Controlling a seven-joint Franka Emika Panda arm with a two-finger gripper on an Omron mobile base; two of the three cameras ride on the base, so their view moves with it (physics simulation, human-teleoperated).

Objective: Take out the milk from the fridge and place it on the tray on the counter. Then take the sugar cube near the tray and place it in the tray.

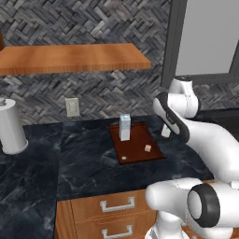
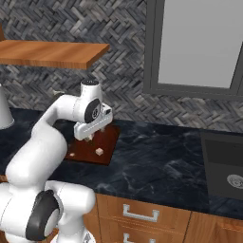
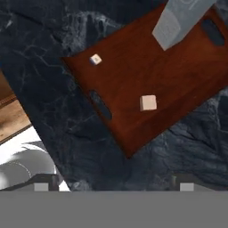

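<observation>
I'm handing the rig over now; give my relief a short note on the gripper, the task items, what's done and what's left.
Gripper: open, empty, above the tray.
Milk: upright on the tray, at its far end.
Sugar cube: lying on the tray, free of the fingers.
Tray sits on the counter.
Done: both items are on the tray.
Left: nothing but pulling the arm back.

A rendered home kitchen is shown. A black marble-like counter point(image 1: 88, 158) is set above wooden drawers point(image 1: 109, 212) fitted with silver handles. The wall point(image 1: 93, 28) is clad in grey herringbone tile, and a socket point(image 1: 72, 107) is mounted on it. A wooden shelf point(image 1: 70, 58), a window point(image 2: 199, 42) and a sink point(image 2: 225, 166) are also seen.
</observation>
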